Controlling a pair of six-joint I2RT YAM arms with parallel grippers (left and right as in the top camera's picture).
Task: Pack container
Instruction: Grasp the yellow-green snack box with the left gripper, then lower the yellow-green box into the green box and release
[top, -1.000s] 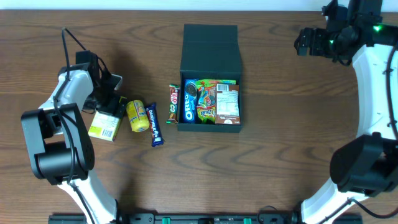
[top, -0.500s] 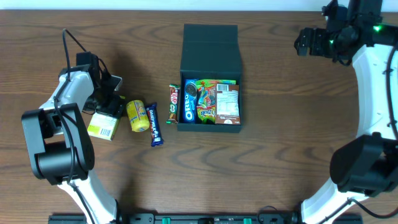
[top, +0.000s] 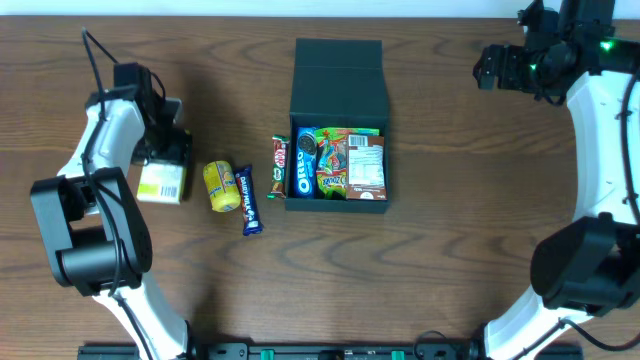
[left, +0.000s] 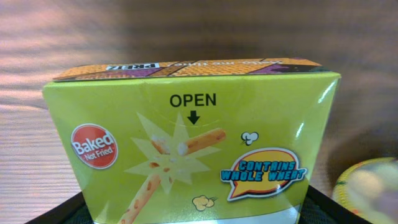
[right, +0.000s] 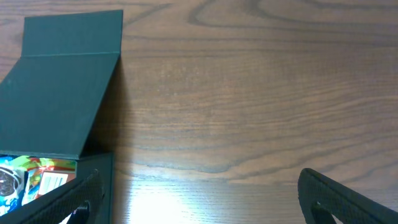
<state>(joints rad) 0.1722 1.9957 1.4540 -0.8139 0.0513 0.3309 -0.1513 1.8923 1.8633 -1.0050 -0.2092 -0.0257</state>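
The dark teal container (top: 337, 206) stands open at the table's middle, its flap lid (top: 338, 78) folded back. An Oreo pack (top: 306, 160) and other snack packs lie inside. My left gripper (top: 166, 158) is shut on a yellow-green snack box (top: 162, 183) at the far left; the box fills the left wrist view (left: 186, 149) between the jaws (left: 199, 216). My right gripper (top: 490, 68) is open and empty at the back right. Its wrist view shows the container's lid (right: 62, 93) at left and bare table between the fingers (right: 199, 199).
A KitKat bar (top: 281, 166) lies against the container's left wall. A yellow round pack (top: 221, 186) and a blue Dairy Milk bar (top: 250, 198) lie between the snack box and the container. The yellow pack shows at the left wrist view's right edge (left: 370, 190).
My left gripper has moved left and toward the back, taking the yellow-green snack box with it, away from the yellow pack. The right arm has not moved.
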